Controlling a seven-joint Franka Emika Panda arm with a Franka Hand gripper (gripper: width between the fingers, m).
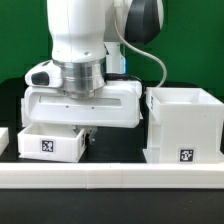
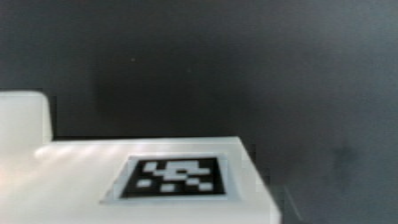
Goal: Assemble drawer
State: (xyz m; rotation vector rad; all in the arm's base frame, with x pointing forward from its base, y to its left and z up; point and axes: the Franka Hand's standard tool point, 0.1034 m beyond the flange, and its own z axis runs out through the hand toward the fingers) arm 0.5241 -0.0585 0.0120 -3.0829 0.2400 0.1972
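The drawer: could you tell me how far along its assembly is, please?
Done: nothing looks joined yet; the casing stands apart from the tray. In hand: the hand is low at the tray, its grip hidden. Left: fitting the tray into the casing.

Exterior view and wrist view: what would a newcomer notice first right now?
In the exterior view the arm's bulky white tool dominates the centre, hanging low over a shallow white tray at the lower left; its fingers are hidden. The tall open casing stands at that view's right. The wrist view shows a bold black-and-white tag on a white part against dark ground.
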